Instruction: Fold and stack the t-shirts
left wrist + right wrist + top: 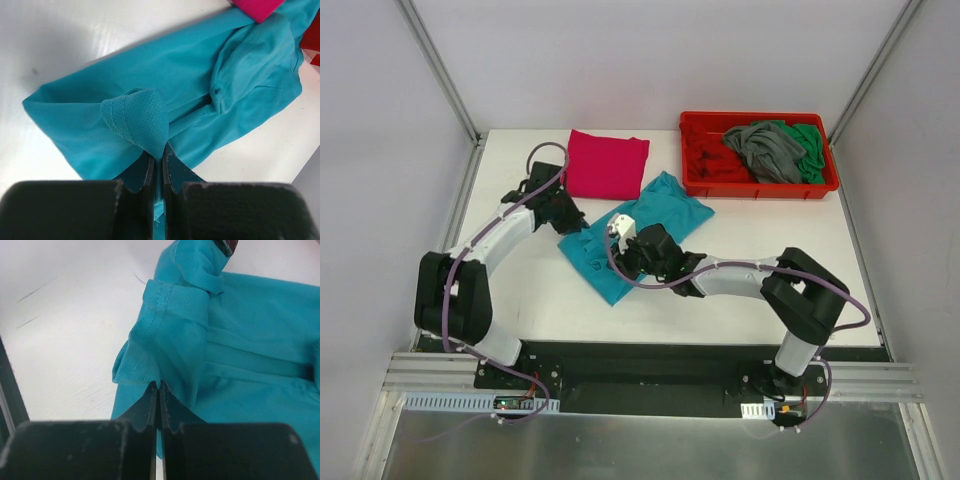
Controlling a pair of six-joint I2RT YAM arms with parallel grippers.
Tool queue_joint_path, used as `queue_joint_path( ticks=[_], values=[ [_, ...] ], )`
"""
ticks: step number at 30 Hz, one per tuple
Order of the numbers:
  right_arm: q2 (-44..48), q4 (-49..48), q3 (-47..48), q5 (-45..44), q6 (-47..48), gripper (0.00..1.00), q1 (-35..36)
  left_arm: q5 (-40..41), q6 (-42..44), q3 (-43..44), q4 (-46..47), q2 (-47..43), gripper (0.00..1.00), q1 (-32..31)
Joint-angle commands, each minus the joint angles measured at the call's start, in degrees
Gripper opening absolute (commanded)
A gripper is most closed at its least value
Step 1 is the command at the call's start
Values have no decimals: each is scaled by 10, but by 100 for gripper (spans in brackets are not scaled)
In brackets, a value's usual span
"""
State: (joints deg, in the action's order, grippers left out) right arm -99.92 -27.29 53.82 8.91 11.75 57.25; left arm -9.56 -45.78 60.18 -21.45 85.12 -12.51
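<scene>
The left gripper (158, 156) and right gripper (159, 389) each pinch a hem of the teal t-shirt (670, 208) lying mid-worktop (750, 290), apparently mid-fold; next they likely must carry both corners across together, evenly.

Left arm (495, 235), right arm (735, 277): white links, bulky black joints, purple cables (547, 146) looping alongside; matte black fingers (142, 412), narrow, tapering from blocky black bodies.
</scene>
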Motion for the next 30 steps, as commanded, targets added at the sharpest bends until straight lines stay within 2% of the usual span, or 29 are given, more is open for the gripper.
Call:
queue_joint_path(
  ticks=[1,10,16,30],
  values=[
    [53,-26,-24,-16,-23,0,-23,8,12,63,9,55,0,-27],
    [53,-17,-40,15,-37,1,-72,13,13,140,10,140,0,-50],
    [49,0,-38,7,-32,1,-93,26,18,179,10,182,0,-65],
    [-10,0,-19,21,-52,6,-137,28,32,247,9,261,0,-75]
  ],
)
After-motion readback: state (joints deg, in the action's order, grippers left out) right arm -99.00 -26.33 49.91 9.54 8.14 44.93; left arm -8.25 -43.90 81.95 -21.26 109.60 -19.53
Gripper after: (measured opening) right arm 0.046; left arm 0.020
